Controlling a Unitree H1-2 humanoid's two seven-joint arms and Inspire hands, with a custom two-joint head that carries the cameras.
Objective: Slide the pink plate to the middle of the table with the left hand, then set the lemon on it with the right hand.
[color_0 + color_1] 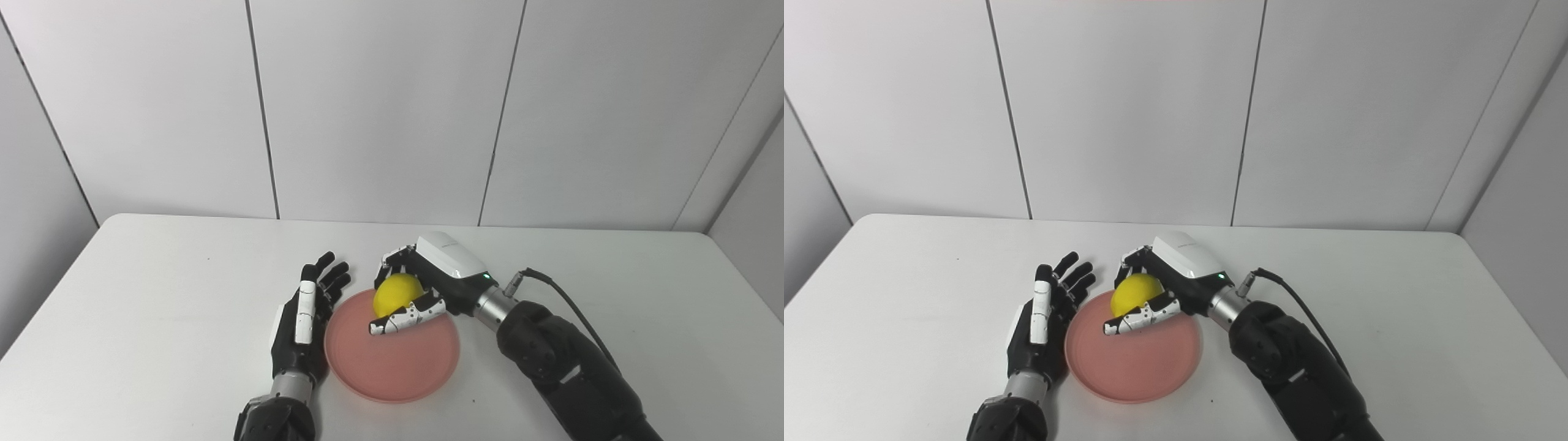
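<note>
Right hand (422, 288) is closed around the lemon (395, 294), fingers curled over its far side and thumb under its near side, holding it over the far part of the pink plate (392, 367); contact between lemon and plate cannot be determined. Left hand (306, 318) rests just beside the plate's left rim, fingers spread and holding nothing. Plate sits on the white table (153, 294), near its middle.

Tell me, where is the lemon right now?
The lemon sits in the right robot hand, over the far part of the pink plate, mid-table.
</note>
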